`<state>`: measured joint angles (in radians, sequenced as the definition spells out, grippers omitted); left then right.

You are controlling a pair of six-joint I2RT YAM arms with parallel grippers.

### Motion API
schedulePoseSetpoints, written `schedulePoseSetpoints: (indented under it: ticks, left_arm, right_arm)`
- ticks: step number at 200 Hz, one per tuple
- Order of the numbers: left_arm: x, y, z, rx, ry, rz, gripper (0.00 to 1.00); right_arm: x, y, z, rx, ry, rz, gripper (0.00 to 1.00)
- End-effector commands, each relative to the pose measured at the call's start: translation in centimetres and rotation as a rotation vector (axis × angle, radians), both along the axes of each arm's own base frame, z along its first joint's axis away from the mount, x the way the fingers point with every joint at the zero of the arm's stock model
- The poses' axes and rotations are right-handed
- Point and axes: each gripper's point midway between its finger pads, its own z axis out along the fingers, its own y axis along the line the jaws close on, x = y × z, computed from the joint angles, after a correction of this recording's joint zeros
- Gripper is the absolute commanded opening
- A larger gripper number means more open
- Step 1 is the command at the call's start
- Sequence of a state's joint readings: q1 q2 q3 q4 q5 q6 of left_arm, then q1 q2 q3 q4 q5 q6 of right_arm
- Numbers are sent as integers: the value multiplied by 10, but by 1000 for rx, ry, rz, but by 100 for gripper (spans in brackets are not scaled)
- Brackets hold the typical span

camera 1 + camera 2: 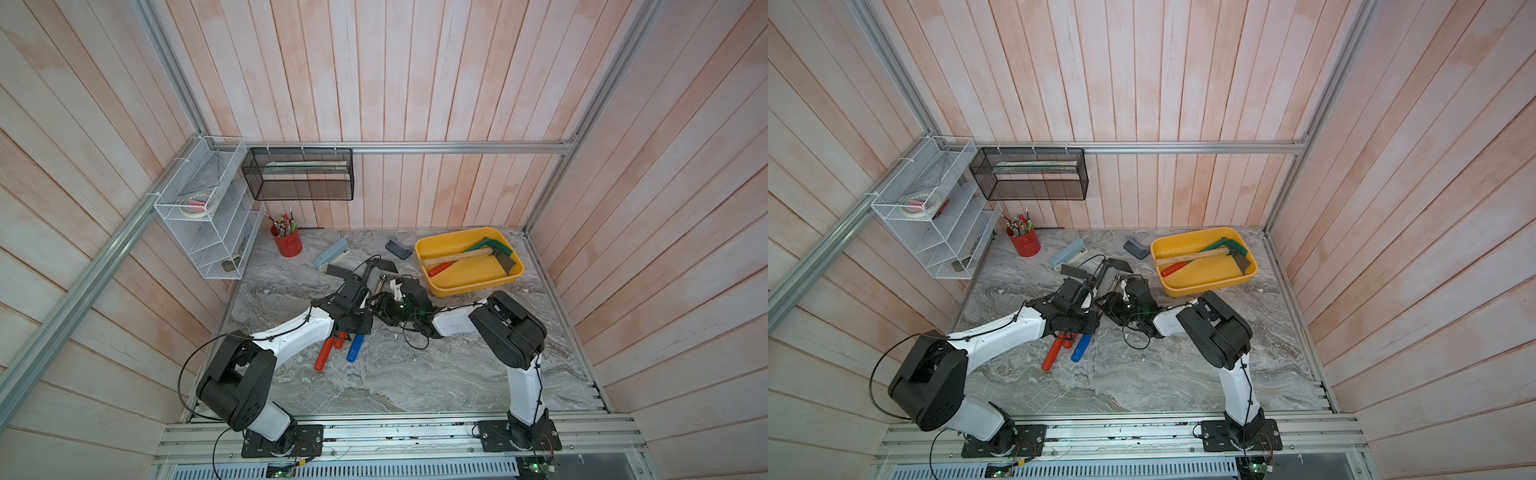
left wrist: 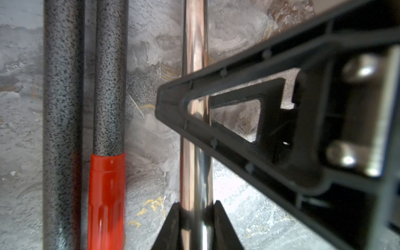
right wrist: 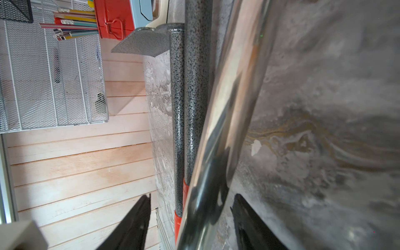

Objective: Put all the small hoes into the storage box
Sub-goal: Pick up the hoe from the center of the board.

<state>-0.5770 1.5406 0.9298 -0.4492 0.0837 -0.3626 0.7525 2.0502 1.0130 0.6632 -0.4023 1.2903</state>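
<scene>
The tool I take for the small hoe has a chrome shaft (image 2: 194,43) and a blue handle (image 1: 355,348), and it lies mid-table. Its head is hidden under the arms. My left gripper (image 2: 197,207) is shut on that shaft. My right gripper (image 3: 193,194) is open, with one finger on each side of the same shaft (image 3: 227,86), further along from the left grip. One of its black fingers (image 2: 238,86) shows in the left wrist view. The storage box (image 1: 469,286), a yellow tray, stands at the back right in both top views (image 1: 1204,286) and holds a wooden-handled tool.
Two speckled grey shafts with red handles (image 1: 324,357) lie right beside the chrome one, two grey blades (image 3: 140,43) at their far end. A red pencil cup (image 1: 287,243), blue stapler (image 1: 330,253) and small grey block (image 1: 398,248) sit at the back. A white wire rack (image 1: 203,232) and black mesh basket (image 1: 299,178) hang on the walls.
</scene>
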Motion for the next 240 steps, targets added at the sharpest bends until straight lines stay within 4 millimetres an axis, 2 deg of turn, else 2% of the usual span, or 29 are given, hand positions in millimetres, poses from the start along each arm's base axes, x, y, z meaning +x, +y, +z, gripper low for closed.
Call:
schedulePoseSetpoints:
  ticks: [1,157,240]
  left_arm:
    - [8,-14,12,-60,-44,-23,0]
    - [7,-16,11,-66,-39,-33,0]
    - [3,-13,10,-57,-39,-33,0]
  right_arm:
    - [2,10,4,33,-12,7,61]
    - [-2,17,3,51,-1,17,40]
    - [-3,17,4,55,-6,18,26]
